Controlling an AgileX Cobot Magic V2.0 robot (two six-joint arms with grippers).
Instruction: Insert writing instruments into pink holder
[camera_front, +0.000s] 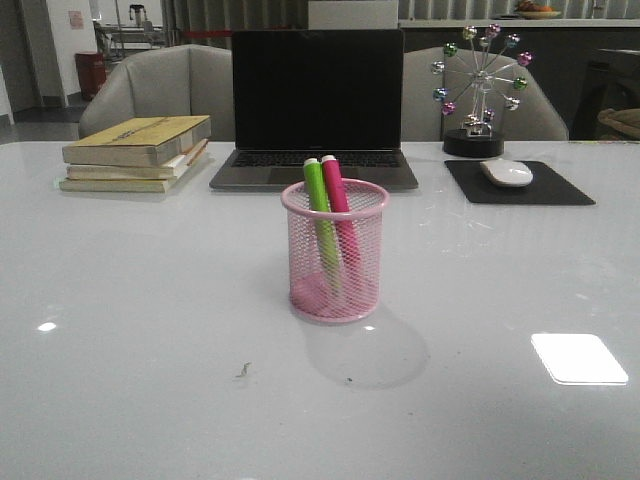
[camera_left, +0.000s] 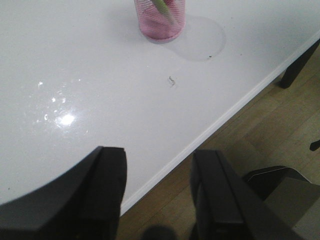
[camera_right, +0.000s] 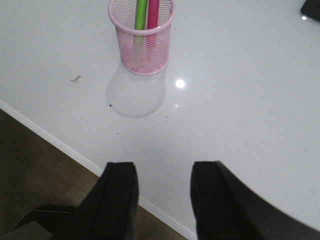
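Observation:
The pink wire-mesh holder (camera_front: 335, 252) stands upright at the middle of the white table. Inside it lean the lime green marker (camera_front: 319, 205) and the magenta marker (camera_front: 337, 195), side by side, tops above the rim. The right wrist view shows the holder (camera_right: 142, 40) with the green marker (camera_right: 141, 14) and the magenta marker (camera_right: 153, 14) in it. Only the holder's lower part (camera_left: 161, 19) shows in the left wrist view. My left gripper (camera_left: 159, 162) hangs open over the table's near edge, holding nothing. My right gripper (camera_right: 163, 175) is open too, far from the holder. Neither gripper appears in the front view.
A stack of books (camera_front: 138, 152) lies at the back left, a laptop (camera_front: 315, 105) behind the holder. A mouse (camera_front: 507, 172) on a black pad (camera_front: 518, 183) and a small ferris-wheel ornament (camera_front: 478, 90) sit at the back right. The table's front edge (camera_left: 215, 122) borders wooden floor.

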